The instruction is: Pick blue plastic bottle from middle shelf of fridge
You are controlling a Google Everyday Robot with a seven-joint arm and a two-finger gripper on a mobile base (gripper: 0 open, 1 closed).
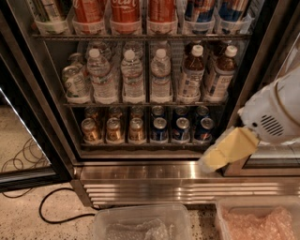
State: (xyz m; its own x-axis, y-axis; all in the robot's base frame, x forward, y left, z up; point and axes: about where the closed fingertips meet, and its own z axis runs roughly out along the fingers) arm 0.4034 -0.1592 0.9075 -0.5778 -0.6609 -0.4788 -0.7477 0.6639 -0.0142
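Note:
The fridge (178, 185) stands open in front of me, with wire racks of drinks above a ribbed steel base panel. On the middle shelf (140, 104), two alike blue plastic bottles of dark drink with white caps stand upright at the right end: one (192, 75) and one further right (219, 72). My gripper (227, 151), pale yellow on a white arm, hangs at the right outside the fridge. It is below and right of the bottles, level with the can rack, and touches nothing.
Clear water bottles (132, 77) fill the middle shelf's left lanes. Short cans (159, 129) stand on the rack below, red cola cans (124, 10) on the rack above. Two clear plastic bins (140, 224) sit on the floor in front. A black cable (51, 206) lies at the left.

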